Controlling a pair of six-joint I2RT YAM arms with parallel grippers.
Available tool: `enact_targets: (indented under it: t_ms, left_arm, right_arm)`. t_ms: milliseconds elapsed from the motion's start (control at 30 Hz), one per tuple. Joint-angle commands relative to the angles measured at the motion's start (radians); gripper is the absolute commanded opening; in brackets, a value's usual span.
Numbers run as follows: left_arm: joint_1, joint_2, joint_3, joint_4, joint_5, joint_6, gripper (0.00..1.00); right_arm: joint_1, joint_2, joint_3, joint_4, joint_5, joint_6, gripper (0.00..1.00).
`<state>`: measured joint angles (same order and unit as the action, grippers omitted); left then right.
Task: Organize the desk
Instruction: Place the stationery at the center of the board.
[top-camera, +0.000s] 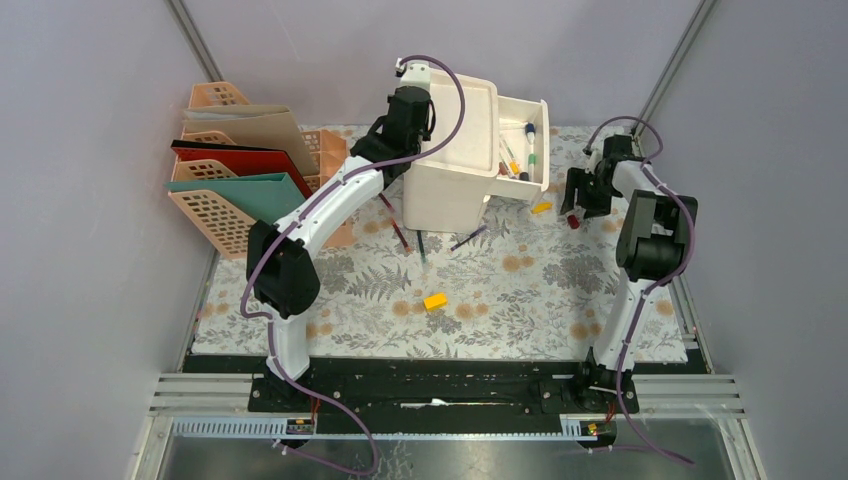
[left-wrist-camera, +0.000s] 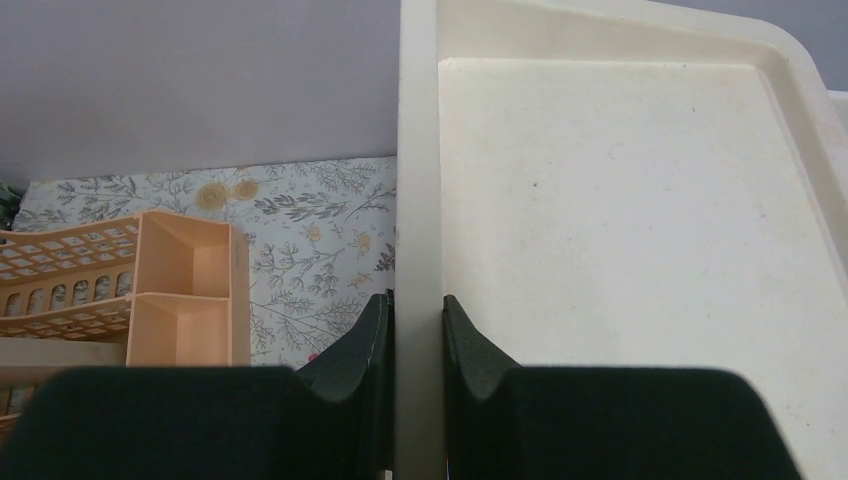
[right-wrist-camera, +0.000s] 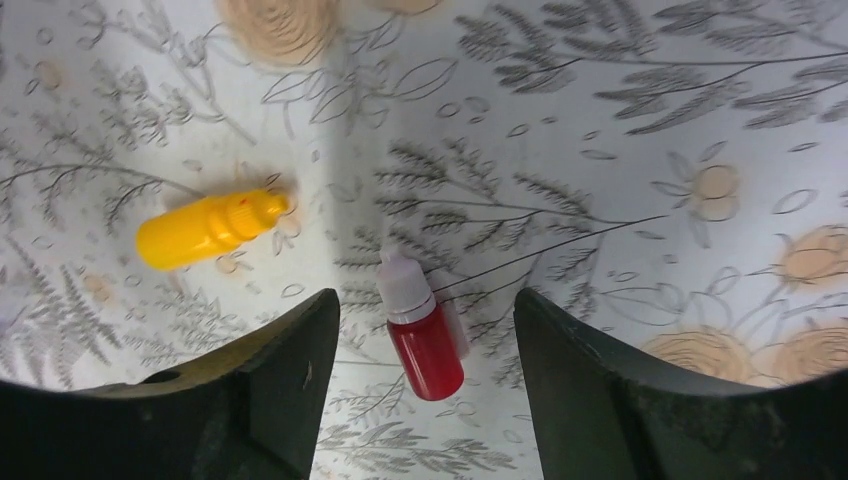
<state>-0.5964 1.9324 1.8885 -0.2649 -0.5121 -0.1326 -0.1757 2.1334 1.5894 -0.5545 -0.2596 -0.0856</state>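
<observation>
Right tool (right-wrist-camera: 425, 300) open, straddling red bottle (right-wrist-camera: 428, 350) on counter (right-wrist-camera: 620, 120); I'd drop lower, centre on its body, then close. Left tool (left-wrist-camera: 415, 330) clamped on cream organizer (left-wrist-camera: 640, 250) wall.

text: none was legible | labels/brands: none could be read | numbers/signs: none could be read in any view

desk (top-camera: 520, 290): printed cloth, matt
organizer (left-wrist-camera: 620, 250): cream plastic, matt, faintly speckled
red bottle (right-wrist-camera: 425, 345): glossy plastic
yellow bottle (right-wrist-camera: 205, 230): smooth plastic
</observation>
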Motion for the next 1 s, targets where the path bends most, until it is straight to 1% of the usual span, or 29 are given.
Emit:
enact_targets:
  t_ms: [0, 133, 267, 367, 500, 600, 667, 833, 900, 967]
  left_arm:
    - [-0.013, -0.073, 0.032, 0.261, 0.003, -0.032, 0.00]
    - [-0.013, -0.077, 0.026, 0.262, 0.003, -0.030, 0.00]
    - [-0.012, -0.085, 0.016, 0.262, 0.008, -0.030, 0.00]
    - [-0.013, -0.090, 0.007, 0.262, 0.017, -0.030, 0.00]
    - [-0.013, -0.099, -0.010, 0.298, 0.027, -0.026, 0.00]
    - [-0.013, -0.104, -0.023, 0.312, 0.038, -0.022, 0.00]
    - [-0.013, -0.107, -0.032, 0.322, 0.047, -0.021, 0.00]
    - [-0.013, -0.121, -0.059, 0.349, 0.068, -0.012, 0.00]
    - [-0.013, -0.123, -0.063, 0.349, 0.069, -0.013, 0.00]
    - [-0.013, -0.122, -0.062, 0.346, 0.068, -0.016, 0.00]
  right_arm:
    - [0.002, -0.004, 0.007, 0.059, 0.106, -0.015, 0.72]
    - [0.001, -0.035, 0.016, 0.050, 0.052, -0.040, 0.73]
    - [-0.001, -0.076, 0.047, 0.025, -0.023, -0.096, 0.77]
    - [-0.001, -0.115, 0.090, -0.013, -0.106, -0.168, 0.79]
    - [-0.001, -0.168, 0.178, -0.056, -0.147, -0.247, 0.81]
    - [-0.001, -0.191, 0.283, -0.100, -0.197, -0.301, 0.82]
    - [-0.001, -0.184, 0.380, -0.140, -0.246, -0.314, 0.82]
    - [0.011, -0.124, 0.644, -0.195, -0.383, -0.262, 0.81]
    - [0.044, -0.113, 0.710, -0.204, -0.401, -0.254, 0.79]
    - [0.096, -0.099, 0.760, -0.230, -0.372, -0.267, 0.77]
